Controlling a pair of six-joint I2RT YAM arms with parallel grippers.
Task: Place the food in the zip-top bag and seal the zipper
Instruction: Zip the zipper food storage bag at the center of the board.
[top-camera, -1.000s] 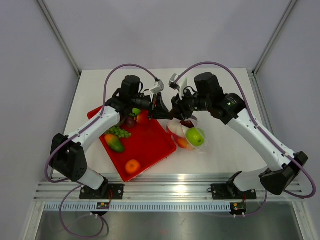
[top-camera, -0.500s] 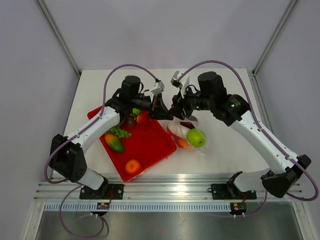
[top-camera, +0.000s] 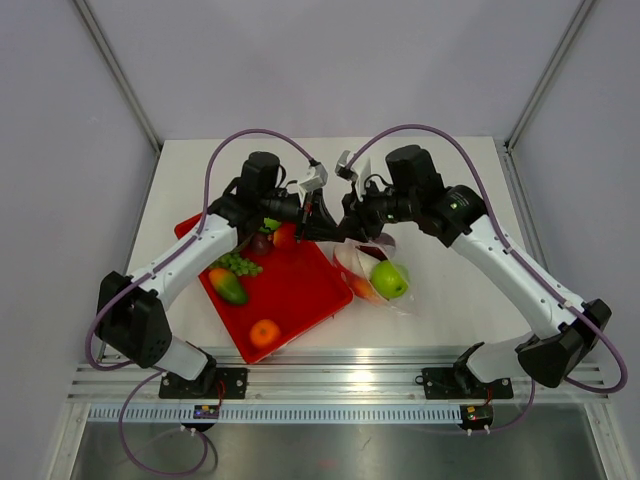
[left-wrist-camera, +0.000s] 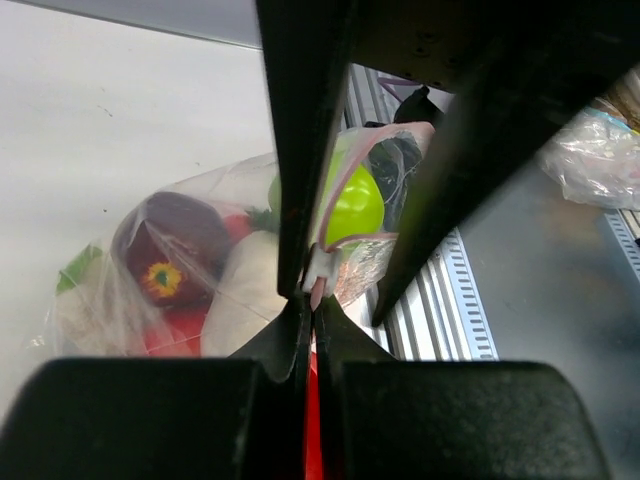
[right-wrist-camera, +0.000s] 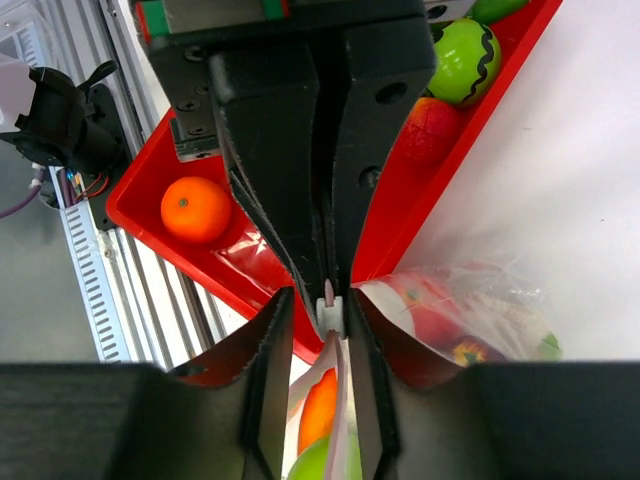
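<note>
The clear zip-top bag (top-camera: 375, 275) hangs between the two grippers just right of the red tray, holding a green apple (top-camera: 389, 280), an orange piece and other food. My left gripper (top-camera: 322, 222) is shut on the bag's pinkish-red zipper strip (left-wrist-camera: 400, 127) right beside its white slider (left-wrist-camera: 316, 268). My right gripper (top-camera: 345, 225) faces it. In the right wrist view its jaws (right-wrist-camera: 320, 297) stand slightly apart on either side of the white slider (right-wrist-camera: 331, 303), with a gap on one side. The apple (left-wrist-camera: 352, 203), a dark purple fruit (left-wrist-camera: 165, 250) and a white piece show through the bag.
The red tray (top-camera: 300, 290) lies left of the bag and holds an orange (top-camera: 264, 332), a green-orange mango (top-camera: 229, 287), green grapes (top-camera: 238, 264) and small fruits under the left arm. The aluminium rail (top-camera: 330, 385) runs along the near table edge.
The right arm swung slightly right, then back toward the left gripper. The bag and apple shifted a little nearer. The left gripper kept its hold on the strip.
</note>
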